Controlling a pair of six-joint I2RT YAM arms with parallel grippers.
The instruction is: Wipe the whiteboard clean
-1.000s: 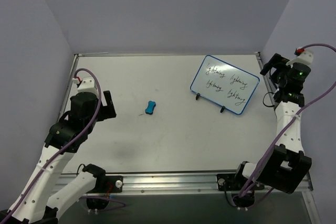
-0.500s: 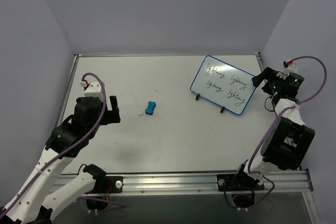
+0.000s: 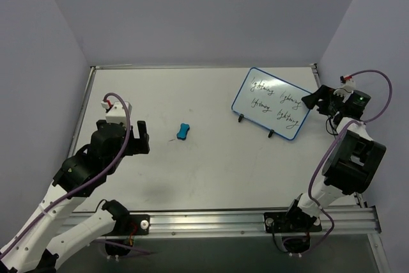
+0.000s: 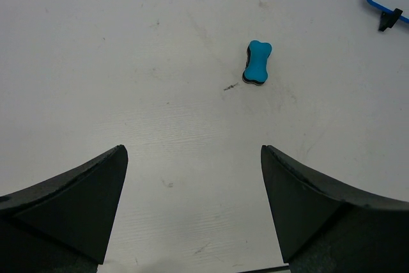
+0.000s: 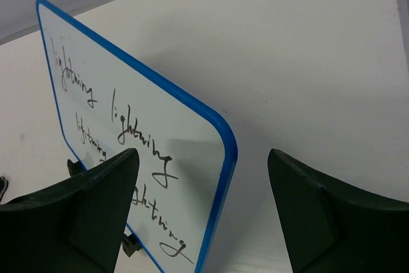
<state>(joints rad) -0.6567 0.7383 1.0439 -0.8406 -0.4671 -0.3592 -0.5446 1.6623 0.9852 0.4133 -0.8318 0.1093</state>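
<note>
Whiteboard (image 3: 273, 103) with writing, right end effector (image 5: 203, 153) spread wide, empty, at its right edge, left end effector (image 4: 192, 151) likewise, well left.

White-and-black arms (image 3: 105, 142) with purple cables (image 3: 369, 71), matte black fingers (image 4: 64, 202)

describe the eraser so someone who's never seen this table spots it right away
Start at the white table and find the whiteboard standing at its far right. The eraser lies alone near the middle, left of the whiteboard. It is the only small, bright blue, bone-shaped thing there.
</note>
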